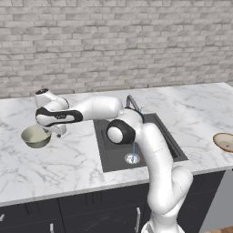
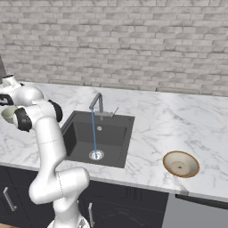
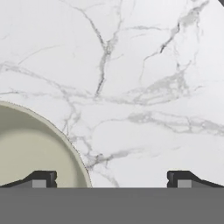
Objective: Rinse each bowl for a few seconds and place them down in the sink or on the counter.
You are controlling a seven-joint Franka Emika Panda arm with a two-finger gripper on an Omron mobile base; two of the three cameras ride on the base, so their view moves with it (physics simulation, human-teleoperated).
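Now w/ jaws wide and empty on the gripper [image 3: 109,178] above the greenish-cream bowl [image 1: 36,136] sitting on the marble counter [image 1: 68,159] left of the sink [image 1: 136,141], shift so one finger drops inside the rim, lower, then close.

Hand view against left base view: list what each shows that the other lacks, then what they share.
Hand view alone: the pincer from behind its open jaws, one fingertip over the greenish bowl's inside, the other over bare marble. Left base view alone: the sink with water running from the faucet to the drain, the tan bowl at the right, and the brick wall. Both: the greenish bowl on the marble counter.
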